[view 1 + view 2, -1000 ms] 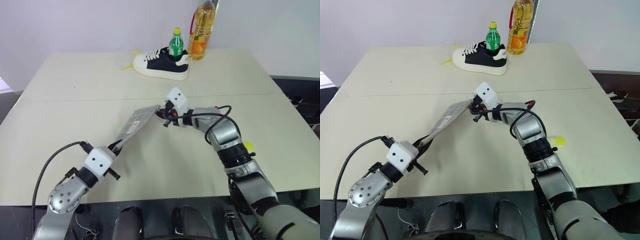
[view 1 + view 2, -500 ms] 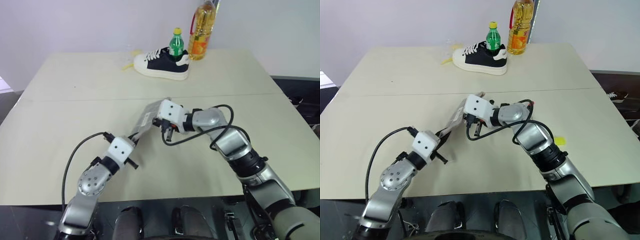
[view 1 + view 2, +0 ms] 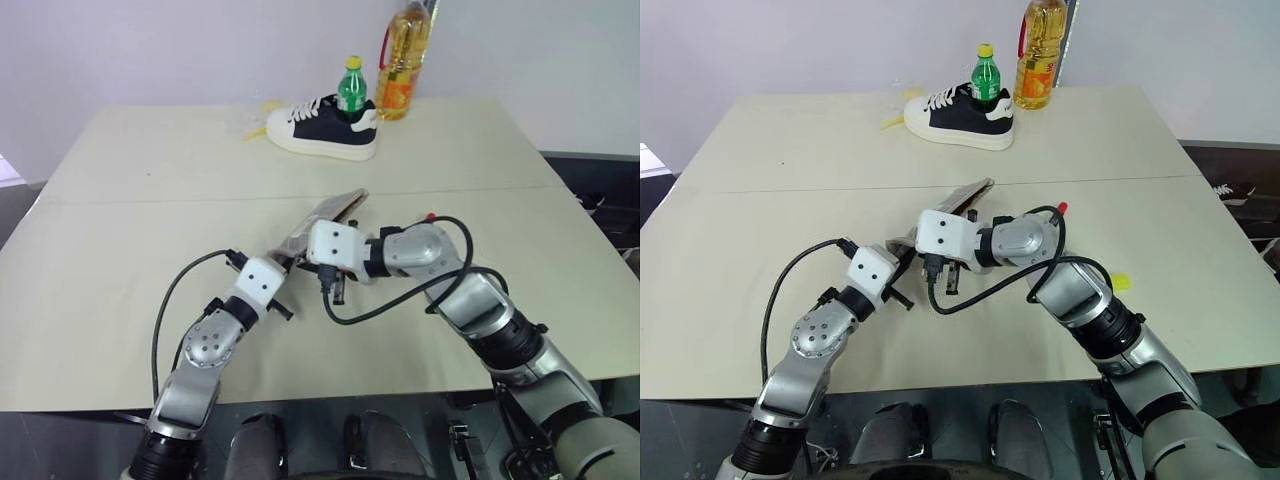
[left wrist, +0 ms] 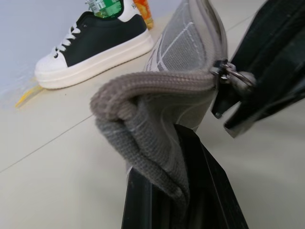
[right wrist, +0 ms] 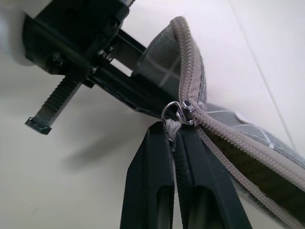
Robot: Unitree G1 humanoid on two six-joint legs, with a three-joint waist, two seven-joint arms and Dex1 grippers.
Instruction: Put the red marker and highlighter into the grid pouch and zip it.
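The grid pouch [image 3: 335,207] hangs tilted above the table, its far end free and raised. My left gripper [image 3: 284,263] is shut on the pouch's near end, and grey fabric bunches between its fingers [image 4: 209,186]. My right gripper [image 5: 174,131] sits right beside it, shut on the zipper pull tab [image 5: 171,127] below the slider ring. Beyond the slider the zipper gapes open; toward the left gripper it is closed. A red tip of the red marker [image 3: 1061,208] peeks out behind my right arm. The highlighter [image 3: 1121,282] lies on the table right of my right forearm.
A black-and-white sneaker [image 3: 322,127] lies at the table's far side, with a green bottle [image 3: 351,88] and an oil bottle [image 3: 405,60] behind it. A small yellow object [image 3: 254,129] lies left of the shoe. A black cable [image 3: 400,300] loops under my right wrist.
My right gripper has slid from the pouch's far end along the zipper to just beside my left gripper. The left arm has pushed forward and right, and the pouch's far end now stands free.
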